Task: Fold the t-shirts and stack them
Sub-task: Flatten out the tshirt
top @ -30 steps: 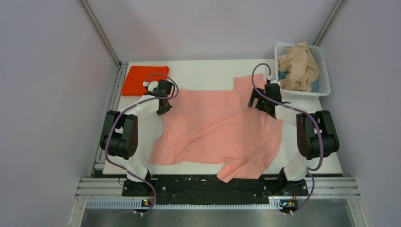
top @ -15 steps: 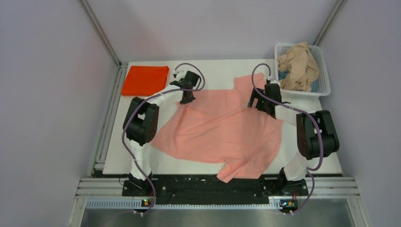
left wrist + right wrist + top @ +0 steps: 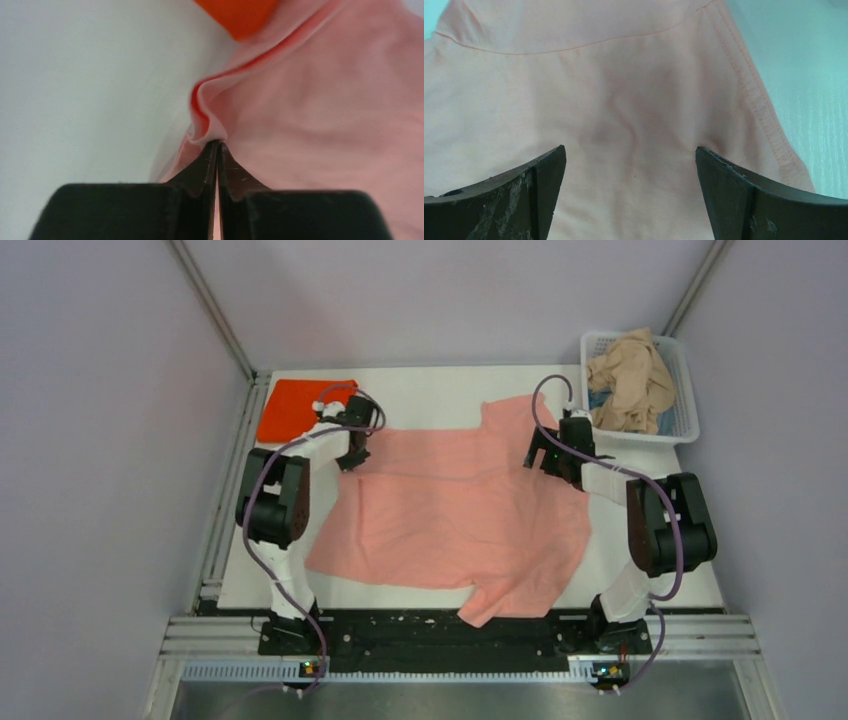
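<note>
One edge of the pink t-shirt is pinched by the left gripper; the right gripper hangs spread. Best draw it flat gently.

A white lattice basket sits at the far-right corner of the table.

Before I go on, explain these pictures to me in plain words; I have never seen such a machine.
These are two robot arms bolted at the near edge of a table. One picture looks down from above; the other two come from cameras on each wrist. A salmon-pink t-shirt lies spread out, a folded orange-red t-shirt sits at the far left, and a beige t-shirt is heaped in a white basket. The left tool is shut, pinching a fold at the pink shirt's edge. The right tool hangs open over it, holding nothing.
</note>
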